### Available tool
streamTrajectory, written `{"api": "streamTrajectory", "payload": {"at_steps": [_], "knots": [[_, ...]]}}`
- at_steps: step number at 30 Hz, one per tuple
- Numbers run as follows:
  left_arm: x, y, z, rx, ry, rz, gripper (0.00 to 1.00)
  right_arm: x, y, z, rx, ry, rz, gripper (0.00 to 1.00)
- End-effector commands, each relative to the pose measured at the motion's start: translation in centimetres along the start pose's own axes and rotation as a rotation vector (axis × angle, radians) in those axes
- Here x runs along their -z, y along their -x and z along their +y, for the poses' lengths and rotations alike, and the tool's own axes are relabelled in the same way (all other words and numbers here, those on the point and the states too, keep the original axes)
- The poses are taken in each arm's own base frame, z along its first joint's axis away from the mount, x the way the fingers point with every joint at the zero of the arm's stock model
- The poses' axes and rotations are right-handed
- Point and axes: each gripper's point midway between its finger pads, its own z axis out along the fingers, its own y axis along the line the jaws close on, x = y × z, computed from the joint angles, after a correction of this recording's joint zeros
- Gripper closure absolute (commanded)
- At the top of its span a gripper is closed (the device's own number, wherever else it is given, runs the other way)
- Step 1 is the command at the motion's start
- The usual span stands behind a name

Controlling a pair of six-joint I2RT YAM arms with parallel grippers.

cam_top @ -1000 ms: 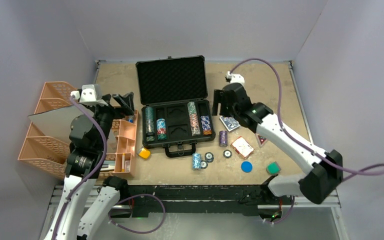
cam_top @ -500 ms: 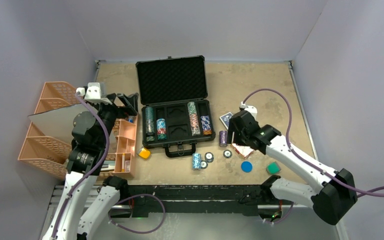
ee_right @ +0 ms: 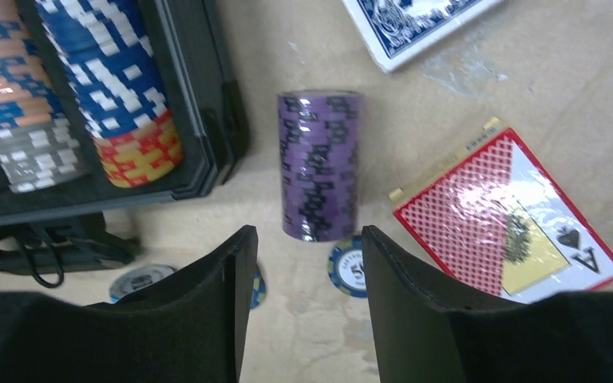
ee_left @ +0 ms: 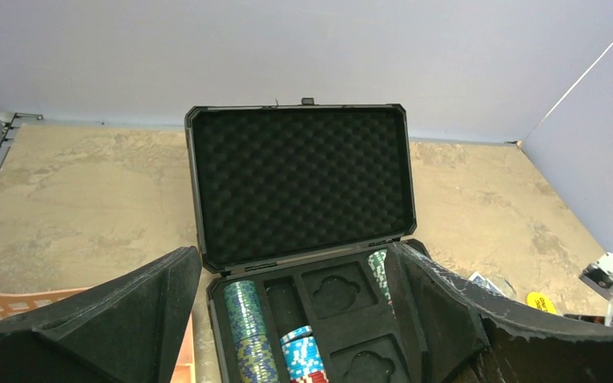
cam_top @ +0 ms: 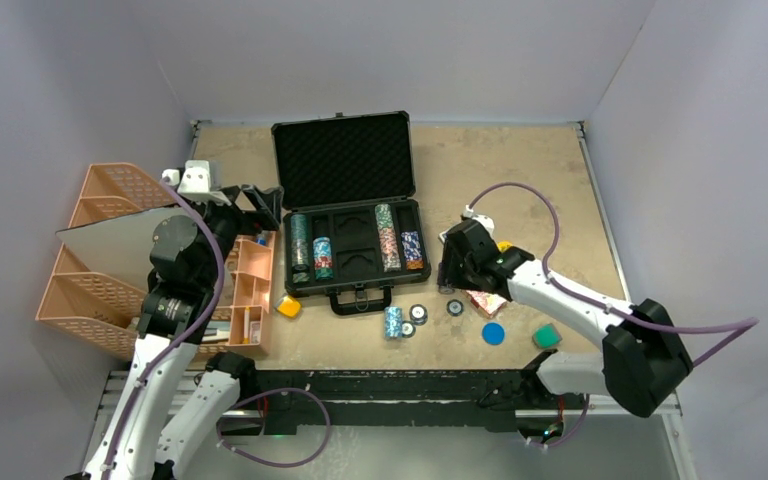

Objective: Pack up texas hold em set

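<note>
The black briefcase [cam_top: 343, 160] lies open at the table's middle, with chip stacks [cam_top: 300, 245] in its foam slots. In the left wrist view its lid [ee_left: 299, 183] stands up and a green stack [ee_left: 247, 327] and a blue stack [ee_left: 307, 355] show. My right gripper [cam_top: 449, 277] is open and low over a purple chip stack [ee_right: 319, 163] that lies just beyond its fingertips [ee_right: 235, 263], right of the case. A red card deck [ee_right: 511, 215] and a blue card deck [ee_right: 415, 24] lie beside it. My left gripper [cam_top: 260, 203] is open and empty, left of the case.
Loose chips [cam_top: 393, 322] and a blue round button [cam_top: 493, 333] lie in front of the case. A green block [cam_top: 547, 337] is at the front right and a yellow block [cam_top: 289, 306] by the case's left corner. Orange organizer trays [cam_top: 100, 260] stand at the left.
My right arm swung from behind the decks forward and down to the purple chip stack. My left gripper shifted slightly right toward the case.
</note>
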Motion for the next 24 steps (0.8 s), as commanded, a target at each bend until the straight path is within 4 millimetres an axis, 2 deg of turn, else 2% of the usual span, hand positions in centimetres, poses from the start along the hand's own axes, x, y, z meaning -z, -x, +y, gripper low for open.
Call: {"api": "streamTrajectory", "payload": {"at_steps": [1, 4, 8, 13, 15, 17, 19, 24], "knots": [[-0.1, 1.0, -0.5, -0.010, -0.032, -0.038, 0.10, -1.1, 1.7, 1.9, -0.046, 0.049, -0.053, 0.41], [-0.1, 1.1, -0.5, -0.009, -0.031, -0.039, 0.11, -2.1, 1.3, 1.1, -0.042, -0.026, -0.017, 0.39], [0.1, 1.3, -0.5, -0.010, -0.030, -0.046, 0.11, -2.9, 0.8, 0.0, -0.044, -0.102, 0.003, 0.47], [0.3, 1.6, -0.5, -0.008, -0.028, -0.056, 0.11, -3.6, 1.0, -0.4, -0.033, -0.133, -0.007, 0.54], [0.4, 1.6, -0.5, -0.007, -0.027, -0.058, 0.11, -3.6, 1.3, -0.5, -0.034, -0.139, -0.020, 0.61], [0.4, 1.6, -0.5, -0.007, -0.027, -0.059, 0.11, -3.0, 2.1, -0.1, -0.047, -0.118, -0.052, 0.71], [0.5, 1.6, -0.5, -0.006, -0.027, -0.059, 0.11, -1.8, 3.4, 0.5, -0.059, -0.084, -0.108, 0.76], [0.6, 1.9, -0.8, -0.001, -0.040, -0.068, 0.11, 2.2, 6.8, 3.3, -0.070, 0.097, -0.242, 0.77]]}}
